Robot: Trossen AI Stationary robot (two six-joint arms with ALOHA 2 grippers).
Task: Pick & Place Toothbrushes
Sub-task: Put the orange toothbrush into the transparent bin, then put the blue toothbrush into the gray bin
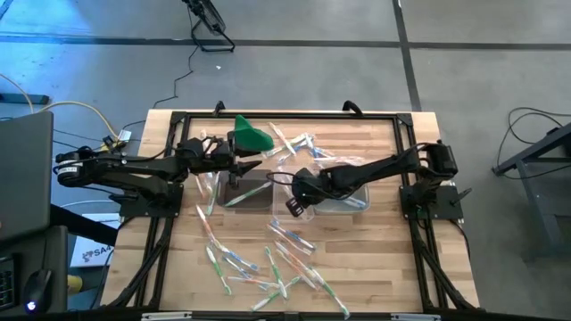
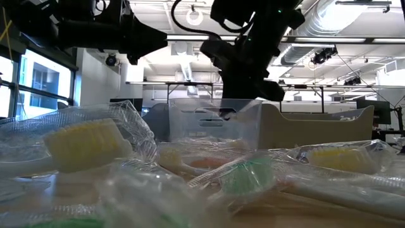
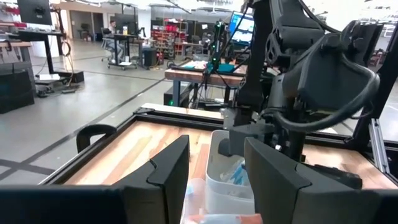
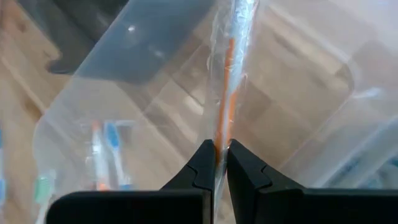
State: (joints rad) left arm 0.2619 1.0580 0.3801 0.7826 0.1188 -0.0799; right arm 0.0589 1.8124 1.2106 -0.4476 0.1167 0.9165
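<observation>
Now right pincer point(image 4: 217, 163) clamped on orange toothbrush point(image 4: 225, 93), held above clear tub point(image 1: 343, 198) mid-bench point(image 1: 375, 259). My left pincer point(image 3: 214, 177) part open, empty, by green lump point(image 1: 252, 135). More brushes point(image 1: 268, 263) scattered near front edge.

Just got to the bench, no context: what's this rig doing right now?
It's sorting toothbrushes into clear tubs. The right gripper is shut on an orange wrapped toothbrush, holding it over a clear tub at mid-table. The left gripper waits open near another tub, holding nothing. Many wrapped toothbrushes lie scattered on the table's near side, and a green lump sits at the far edge.
</observation>
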